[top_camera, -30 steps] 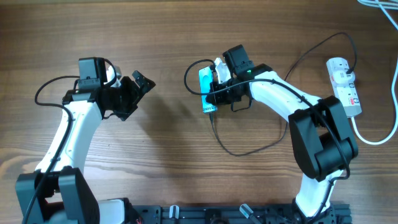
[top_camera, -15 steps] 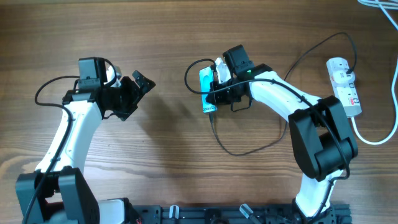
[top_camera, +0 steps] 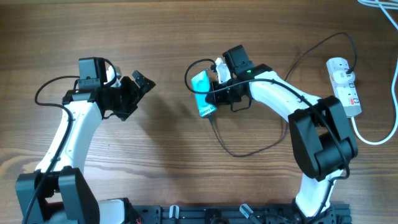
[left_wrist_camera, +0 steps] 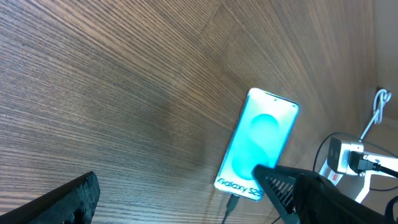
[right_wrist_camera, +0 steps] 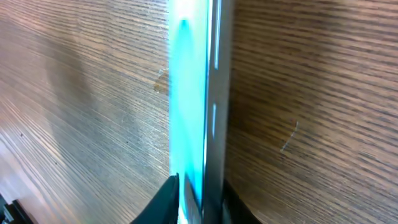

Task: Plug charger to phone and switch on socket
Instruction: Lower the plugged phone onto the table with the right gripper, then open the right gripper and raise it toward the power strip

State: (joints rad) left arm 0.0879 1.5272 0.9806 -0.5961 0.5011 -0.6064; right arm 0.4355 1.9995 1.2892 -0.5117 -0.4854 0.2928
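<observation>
The phone (top_camera: pixel 202 93), teal screen lit, sits near the table's middle and stands edge-on between my right gripper's (top_camera: pixel 213 87) fingers in the right wrist view (right_wrist_camera: pixel 189 93). There my right gripper (right_wrist_camera: pixel 200 183) has one finger against each face of it. The charger (top_camera: pixel 236 149), a thin black cable, loops from the phone's lower end to the socket (top_camera: pixel 344 87) at the right edge. In the left wrist view its connector (left_wrist_camera: pixel 231 208) sits at the phone's (left_wrist_camera: pixel 258 146) bottom edge. My left gripper (top_camera: pixel 138 94) hangs open and empty left of the phone, fingers wide apart (left_wrist_camera: pixel 177 177).
A thick white cord (top_camera: pixel 373 137) curves off the socket toward the table's right edge. The charger's slack makes a wide loop in front of the right arm. Bare wood lies between the two arms.
The phone has tipped in the right gripper's fingers, showing more of its screen from above with its lower end swung slightly. Neither arm has moved.
</observation>
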